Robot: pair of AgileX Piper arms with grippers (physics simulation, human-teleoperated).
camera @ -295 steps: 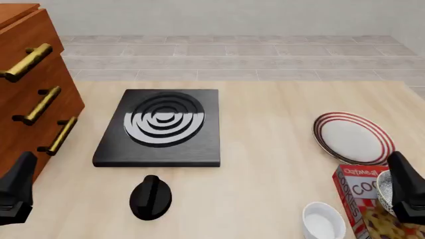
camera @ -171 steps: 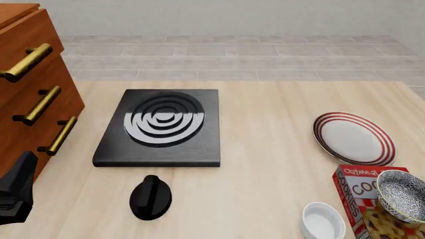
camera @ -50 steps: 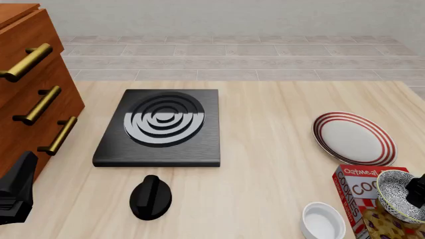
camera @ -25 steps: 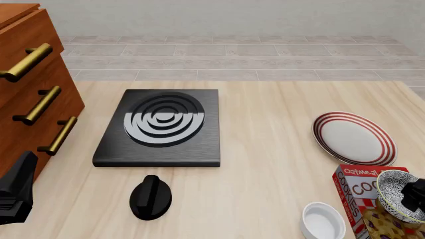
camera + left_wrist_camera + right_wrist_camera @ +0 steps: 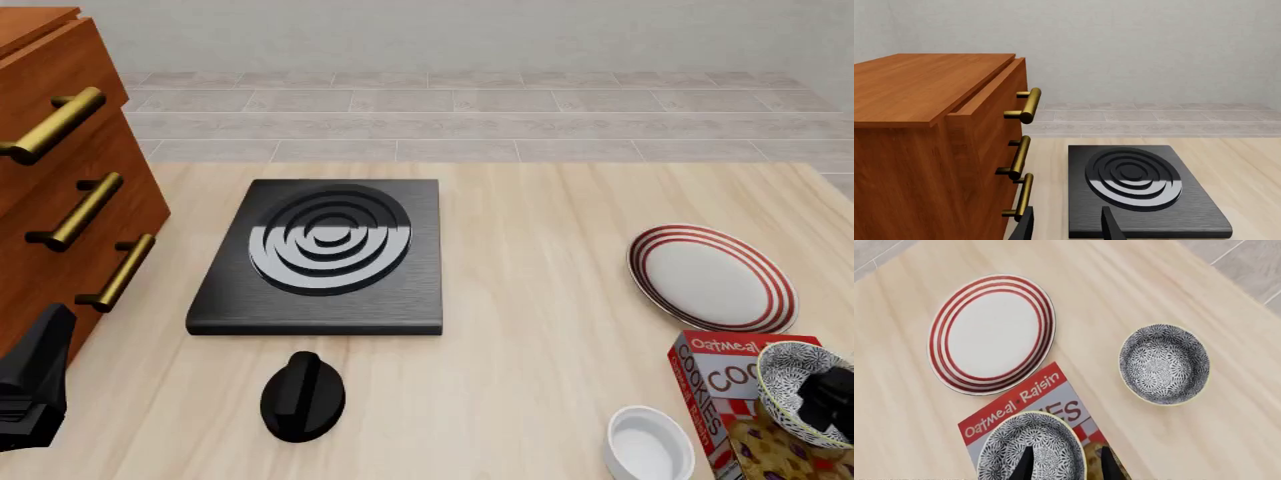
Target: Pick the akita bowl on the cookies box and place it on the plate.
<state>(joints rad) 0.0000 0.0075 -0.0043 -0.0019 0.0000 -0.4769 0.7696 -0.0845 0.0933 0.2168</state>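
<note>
Speckled akita bowl (image 5: 798, 390) unmoved; right fingers (image 5: 1027, 463), spread, have descended to its rim.

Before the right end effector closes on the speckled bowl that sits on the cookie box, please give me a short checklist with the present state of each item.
1. Right end effector open: ok.
2. It is over the akita bowl on the cookies box, not the second speckled bowl on the table: ok.
3. A finger on each side of the bowl's rim: ok.
4. Plate bare: ok.
5. Left end effector far away, near the black burner: ok.
</note>
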